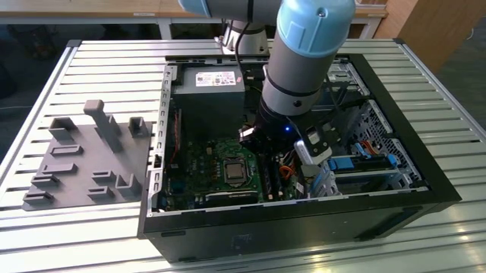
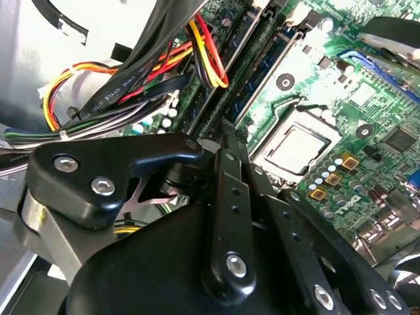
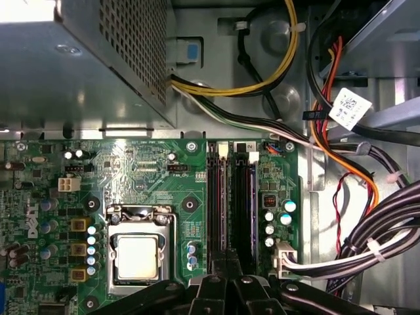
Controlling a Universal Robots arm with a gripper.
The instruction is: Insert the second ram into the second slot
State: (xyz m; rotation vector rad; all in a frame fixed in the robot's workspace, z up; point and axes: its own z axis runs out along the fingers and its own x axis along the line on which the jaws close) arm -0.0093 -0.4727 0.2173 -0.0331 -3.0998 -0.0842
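In the exterior view my gripper (image 1: 266,162) reaches down into the open computer case (image 1: 304,219), over the memory slots to the exterior view's right of the processor socket (image 1: 231,170). In both wrist views its black fingers (image 3: 218,279) are drawn together, empty, just above a thin dark-blue stick, the second ram (image 3: 224,203), which stands edge-on along the second slot (image 3: 223,149). The same stick (image 2: 266,65) runs away from the gripper (image 2: 226,141) between the dark slots. How deep it sits in the slot is hidden. Beside it lie two black slots (image 3: 246,203).
The grey power supply (image 3: 79,59) stands past the slots' far ends. Bundles of black, orange and yellow cables (image 3: 354,164) hang close beside the slots. The drive cage (image 1: 365,162) fills the case's right in the exterior view. A grey fixture plate (image 1: 83,159) lies outside, left.
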